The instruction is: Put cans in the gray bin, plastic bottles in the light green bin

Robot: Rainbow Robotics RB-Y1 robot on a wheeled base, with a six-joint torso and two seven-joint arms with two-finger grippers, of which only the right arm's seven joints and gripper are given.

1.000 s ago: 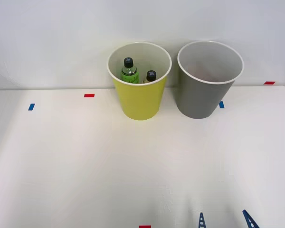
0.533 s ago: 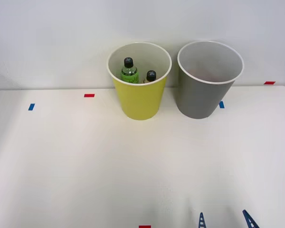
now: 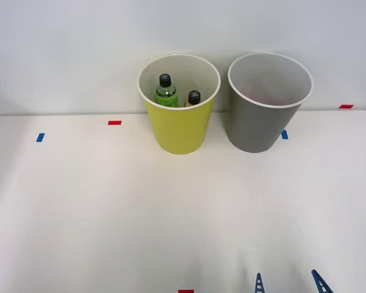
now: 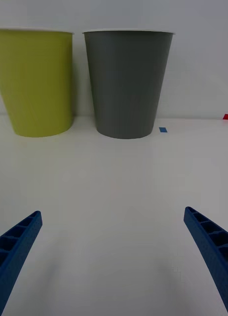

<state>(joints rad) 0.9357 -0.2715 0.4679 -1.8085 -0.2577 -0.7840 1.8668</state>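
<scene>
— So where are the plastic bottles (image 3: pixel 177 93)?
— Both upright inside the light green bin (image 3: pixel 179 129), black caps showing. The gray bin (image 3: pixel 262 122) stands just beside it.
— And the right gripper (image 3: pixel 288 282)?
— Low over the table (image 3: pixel 97 207), fingers (image 4: pixel 18 244) spread wide, holding nothing.

It looks like a lab: a bare white table (image 3: pixel 85 207) with red and blue tape markers (image 3: pixel 114 122), before a plain white wall (image 3: pixel 67 49).
</scene>
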